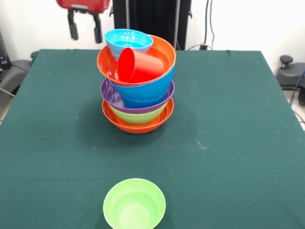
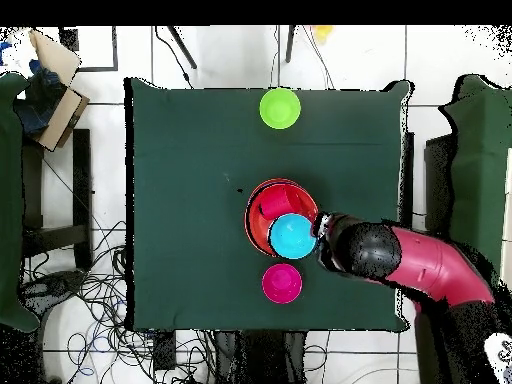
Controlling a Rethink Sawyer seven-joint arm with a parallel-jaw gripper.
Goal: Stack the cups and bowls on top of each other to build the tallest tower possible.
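Green bowl sits loose at the surface's near edge, well apart from the tower, beside which the pincer hangs open and empty; any added piece should be lowered centred.

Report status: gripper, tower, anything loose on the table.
Gripper open, empty, beside tower. Red plastic tumbler lying tilted in top orange bowl. Green bowl, magenta bowl unstacked.
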